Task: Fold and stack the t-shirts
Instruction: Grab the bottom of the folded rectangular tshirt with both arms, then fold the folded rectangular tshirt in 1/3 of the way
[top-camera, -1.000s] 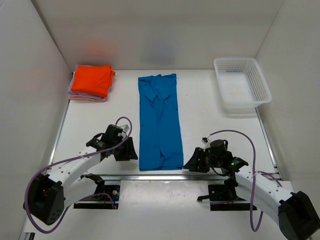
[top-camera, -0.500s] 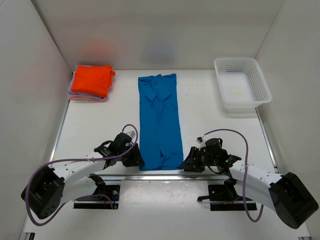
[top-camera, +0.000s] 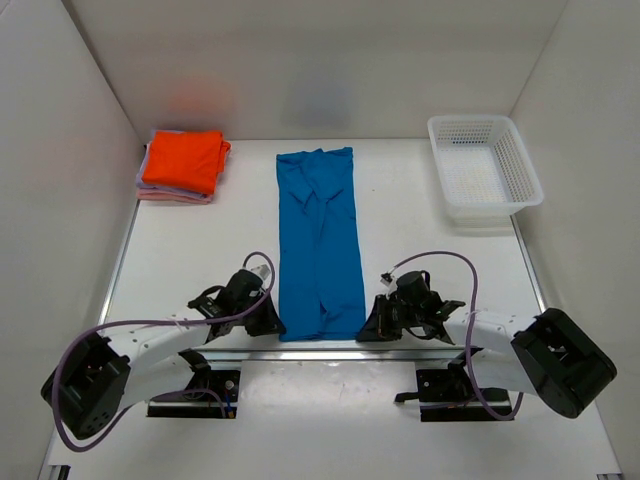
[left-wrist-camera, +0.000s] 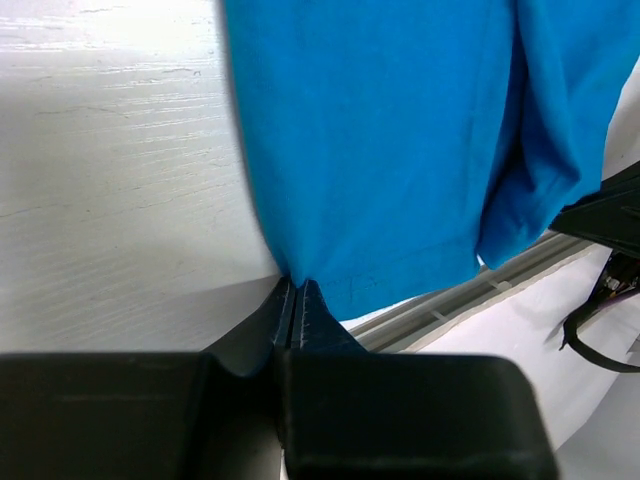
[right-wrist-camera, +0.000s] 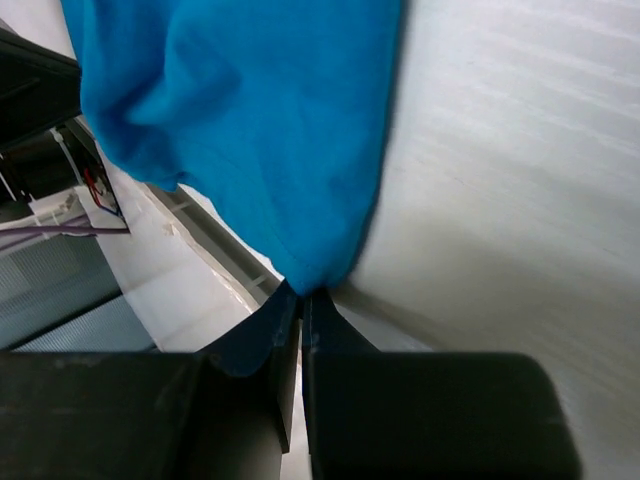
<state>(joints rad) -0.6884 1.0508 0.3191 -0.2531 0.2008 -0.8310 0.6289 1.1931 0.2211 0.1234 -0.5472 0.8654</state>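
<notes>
A bright blue t-shirt (top-camera: 318, 240) lies folded into a long strip down the middle of the table. My left gripper (top-camera: 277, 325) is shut on its near left corner (left-wrist-camera: 300, 265), and my right gripper (top-camera: 365, 330) is shut on its near right corner (right-wrist-camera: 315, 265). Both pairs of fingers pinch blue cloth at their tips. At the far left a folded orange t-shirt (top-camera: 183, 160) tops a small stack with a pale pink t-shirt (top-camera: 160, 195) beneath it.
A white mesh basket (top-camera: 483, 170) stands at the far right. White walls close in the table on three sides. A metal rail (top-camera: 320, 352) runs along the near edge, just in front of the blue shirt's hem.
Both grippers have moved inward to the blue shirt's near corners and closed on them. The shirt itself has not shifted.
</notes>
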